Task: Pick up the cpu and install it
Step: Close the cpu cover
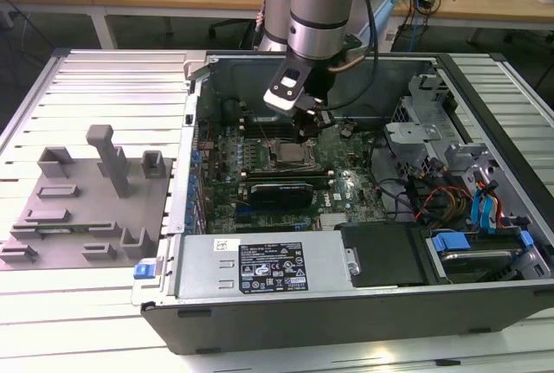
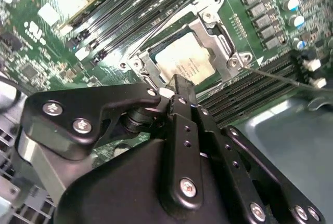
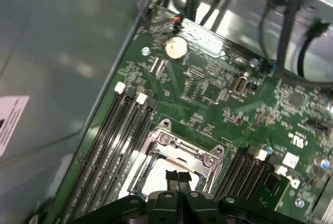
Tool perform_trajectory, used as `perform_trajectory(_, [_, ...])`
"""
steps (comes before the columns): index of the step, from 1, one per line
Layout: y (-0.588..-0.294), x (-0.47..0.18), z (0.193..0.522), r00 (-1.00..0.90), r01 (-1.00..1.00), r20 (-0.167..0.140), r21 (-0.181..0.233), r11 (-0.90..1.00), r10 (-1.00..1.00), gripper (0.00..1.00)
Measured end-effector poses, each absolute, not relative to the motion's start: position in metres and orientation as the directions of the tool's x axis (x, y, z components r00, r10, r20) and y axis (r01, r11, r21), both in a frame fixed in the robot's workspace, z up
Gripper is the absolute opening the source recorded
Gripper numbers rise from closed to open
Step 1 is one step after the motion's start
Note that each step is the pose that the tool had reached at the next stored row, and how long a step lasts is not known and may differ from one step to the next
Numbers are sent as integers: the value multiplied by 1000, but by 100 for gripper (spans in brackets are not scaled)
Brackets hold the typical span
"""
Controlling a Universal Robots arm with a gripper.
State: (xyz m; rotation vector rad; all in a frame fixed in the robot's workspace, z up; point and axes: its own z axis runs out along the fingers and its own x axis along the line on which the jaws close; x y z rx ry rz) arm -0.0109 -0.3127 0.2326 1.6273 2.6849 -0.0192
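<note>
Claw [image 3: 178, 177]: clenched, nothing gripped, poised just above the socket frame [image 2: 208, 26].
Cpu [image 2: 184, 63]: seated flat inside the socket frame, at 7 o'clock from the claw in the exterior view.
Progress: pick-up and placement judged done; latching cannot be confirmed.

Arm [image 1: 322, 1] enters the exterior view from 12 o'clock. It's silver-grey w/ a pale-blue joint, last segment approx. vertical, aimed down toward 6. Black gripper [image 1: 310, 126] hangs under the wrist [image 1: 299, 70], slightly toward 12 from frame centre. In both wrist views the gripper [image 2: 179, 84] [image 3: 178, 176] shows black screwed linkage bars. Jaws closed tip to tip, only a thin seam btwn them.
</note>
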Motion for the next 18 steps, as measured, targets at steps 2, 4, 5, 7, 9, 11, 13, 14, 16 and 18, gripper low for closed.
perform_trajectory(2, [-313, -11, 232, -534, 845, -8, -9, 534, 845, 11])
perform_trajectory(4, [-313, -11, 232, -569, 822, -8, -9, 569, 822, 11])
perform_trajectory(5, [-313, -11, 232, -590, 807, -8, -9, 590, 807, 11])
perform_trajectory(7, [-313, -11, 232, -635, 772, -8, -9, 635, 772, 11])
perform_trajectory(9, [-313, -11, 232, -680, 733, -8, -9, 680, 733, 11])
perform_trajectory(11, [-313, -11, 232, -708, 706, -8, -9, 708, 706, 11])
perform_trajectory(13, [-313, -11, 232, -739, 673, -8, -9, 739, 673, 11])
perform_trajectory(14, [-313, -11, 232, -751, 660, -8, -9, 751, 660, 11])
perform_trajectory(16, [-313, -11, 232, -799, 601, -8, -9, 799, 601, 11])
perform_trajectory(18, [-313, -11, 232, -836, 549, -8, -9, 836, 549, 11])
